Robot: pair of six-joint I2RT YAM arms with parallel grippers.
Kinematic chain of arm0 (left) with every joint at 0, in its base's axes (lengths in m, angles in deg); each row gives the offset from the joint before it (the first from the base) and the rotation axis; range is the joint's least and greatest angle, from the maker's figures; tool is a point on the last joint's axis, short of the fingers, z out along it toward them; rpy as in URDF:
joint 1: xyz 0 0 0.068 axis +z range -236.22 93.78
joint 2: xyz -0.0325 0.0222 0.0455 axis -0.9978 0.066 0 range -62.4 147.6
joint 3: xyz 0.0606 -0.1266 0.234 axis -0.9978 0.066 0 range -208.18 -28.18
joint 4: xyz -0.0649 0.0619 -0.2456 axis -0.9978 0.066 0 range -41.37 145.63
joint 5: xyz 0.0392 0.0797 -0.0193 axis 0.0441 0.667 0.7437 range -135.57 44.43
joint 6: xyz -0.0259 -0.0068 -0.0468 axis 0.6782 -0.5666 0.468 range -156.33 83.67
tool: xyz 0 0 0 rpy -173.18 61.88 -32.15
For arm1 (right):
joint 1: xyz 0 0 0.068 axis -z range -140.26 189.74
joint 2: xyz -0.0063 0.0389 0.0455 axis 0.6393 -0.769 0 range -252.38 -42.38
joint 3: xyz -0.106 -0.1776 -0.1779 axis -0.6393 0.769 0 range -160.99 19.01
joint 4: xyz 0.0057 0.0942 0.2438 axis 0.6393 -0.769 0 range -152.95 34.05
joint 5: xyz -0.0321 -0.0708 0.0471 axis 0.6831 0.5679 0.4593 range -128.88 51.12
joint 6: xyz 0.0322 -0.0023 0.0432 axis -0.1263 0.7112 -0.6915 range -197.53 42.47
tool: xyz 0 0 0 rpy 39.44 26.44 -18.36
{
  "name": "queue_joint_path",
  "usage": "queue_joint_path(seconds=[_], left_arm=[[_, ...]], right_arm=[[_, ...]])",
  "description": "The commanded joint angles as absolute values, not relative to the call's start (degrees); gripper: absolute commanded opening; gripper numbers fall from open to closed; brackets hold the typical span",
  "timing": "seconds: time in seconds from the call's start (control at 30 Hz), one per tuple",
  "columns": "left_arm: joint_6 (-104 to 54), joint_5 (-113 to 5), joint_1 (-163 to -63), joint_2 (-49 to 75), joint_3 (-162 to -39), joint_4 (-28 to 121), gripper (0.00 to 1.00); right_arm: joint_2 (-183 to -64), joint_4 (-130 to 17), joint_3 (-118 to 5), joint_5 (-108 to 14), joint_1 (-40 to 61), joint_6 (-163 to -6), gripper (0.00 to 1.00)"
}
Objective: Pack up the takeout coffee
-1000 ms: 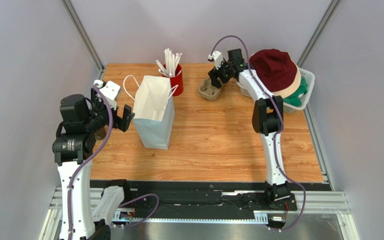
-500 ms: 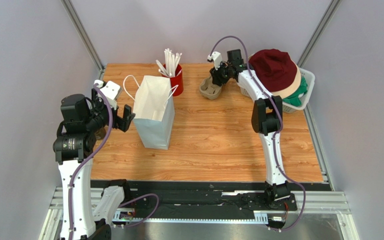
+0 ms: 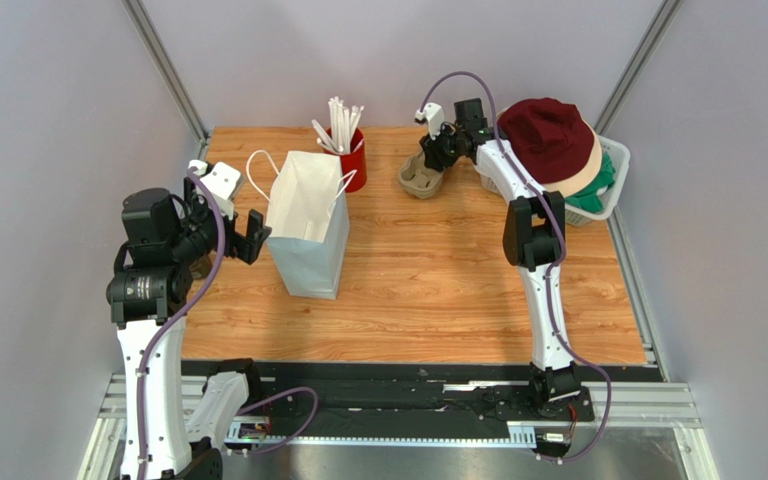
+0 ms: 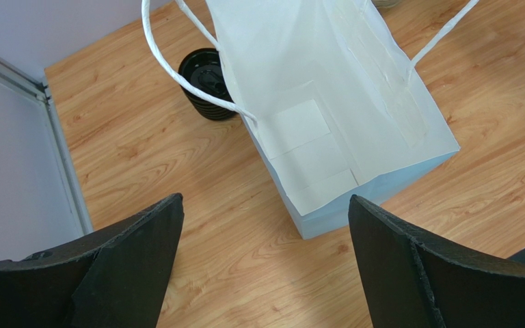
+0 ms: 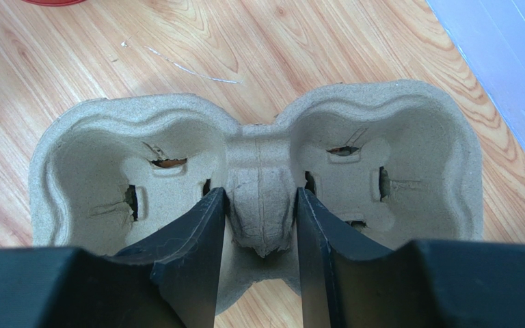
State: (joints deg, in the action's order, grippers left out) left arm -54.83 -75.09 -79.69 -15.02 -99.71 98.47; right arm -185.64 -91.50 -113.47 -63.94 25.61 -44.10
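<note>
Your right gripper [image 5: 258, 198] is pinched on the centre ridge of the pulp carrier [image 5: 381, 137], which sits at the far side of the tabletop [image 5: 299, 41]. Your left gripper [image 4: 265, 199] hangs with its fingers wide apart beside the open white bag [image 4: 381, 102], with a squat black ribbed piece [image 4: 207, 78] just past it. That ribbed piece is the takeout coffee. Expect a light, soft-walled cup that could spill, so take it gently round the body, below the lid.

left arm [image 3: 146, 300] bent, left gripper [image 4: 265, 201] spread wide and empty; right arm [image 3: 535, 240] stretched far forward, right gripper [image 5: 260, 198] pinching the middle ridge of the carrier [image 5: 381, 96].
</note>
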Motion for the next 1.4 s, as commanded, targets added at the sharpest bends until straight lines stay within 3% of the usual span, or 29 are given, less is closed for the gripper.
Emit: queue_joint_path(seconds=[0.0,0.57,0.8,1.03,1.2,1.37], left_arm=[[-54.3,-76.2,-79.1,-15.1,-99.5,96.3,0.99],[-54.3,-76.8,-79.1,-15.8,-99.2,96.2,0.99],[-54.3,-76.5,-79.1,-15.7,-99.0,96.1,0.99],[-54.3,-76.4,-79.1,-15.6,-98.9,95.8,0.99],[-54.3,-76.5,-79.1,-15.7,-99.0,96.0,0.99],[-54.3,-76.6,-79.1,-15.6,-99.0,96.0,0.99]], right_arm=[[-181.4,-88.6,-113.1,-65.3,25.3,-45.2,0.27],[-177.3,-86.4,-109.9,-63.4,25.2,-49.5,0.3],[-176.8,-80.6,-105.4,-54.7,24.5,-49.4,0.3],[-175.7,-82.1,-107.0,-58.5,25.1,-55.4,0.29],[-177.5,-82.5,-109.1,-48.0,24.0,-58.6,0.31],[-176.4,-80.6,-106.3,-46.1,23.8,-60.6,0.37]])
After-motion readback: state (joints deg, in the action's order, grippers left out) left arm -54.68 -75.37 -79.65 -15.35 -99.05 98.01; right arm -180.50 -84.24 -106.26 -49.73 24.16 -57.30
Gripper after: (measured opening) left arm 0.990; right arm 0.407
